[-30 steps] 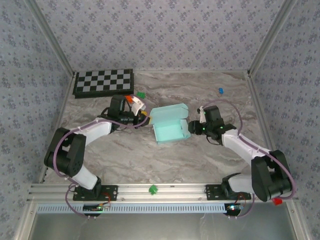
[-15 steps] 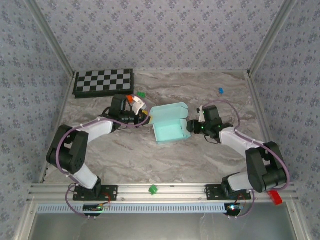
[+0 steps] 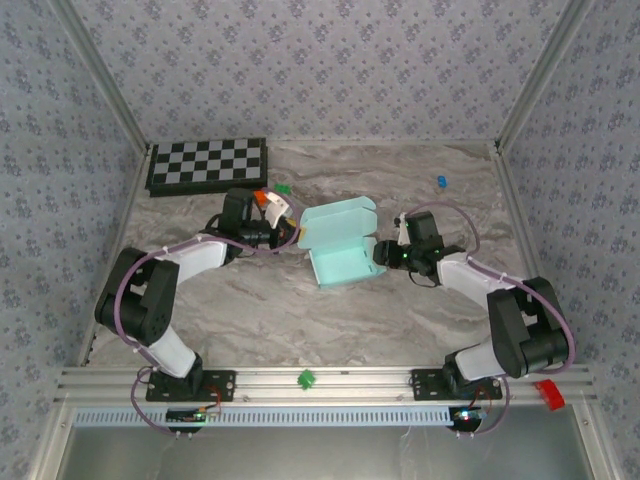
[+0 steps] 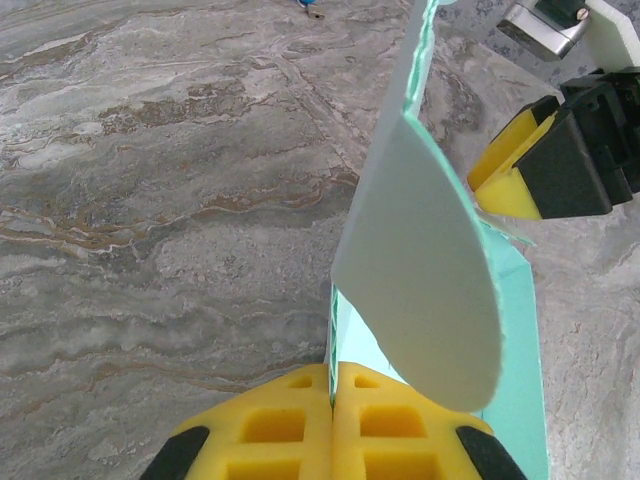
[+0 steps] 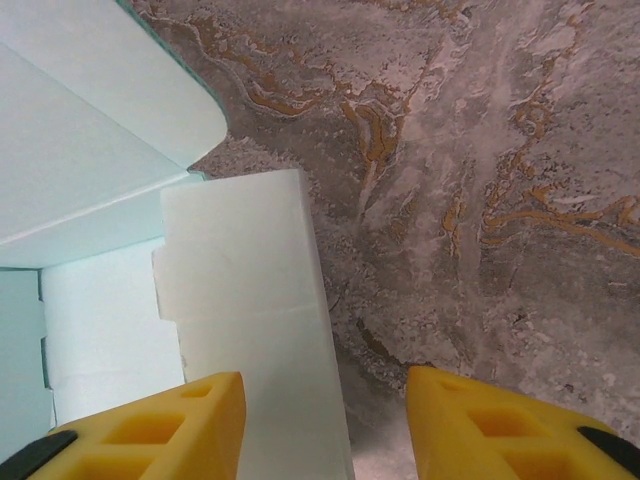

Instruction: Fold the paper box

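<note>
Paper box (image 3: 340,250) flap inside left gripper (image 4: 332,420), right gripper (image 3: 381,254) alongside

The marbled table (image 3: 420,300) bears the paper box (image 3: 343,262), a checkerboard (image 3: 207,165) and a small blue piece (image 3: 441,181).

I see a grey-brown marbled desk (image 3: 330,320), boxed in by pale floral-patterned walls (image 3: 320,70), an aluminium rail (image 3: 330,378) along its near edge, evenly lit.
</note>
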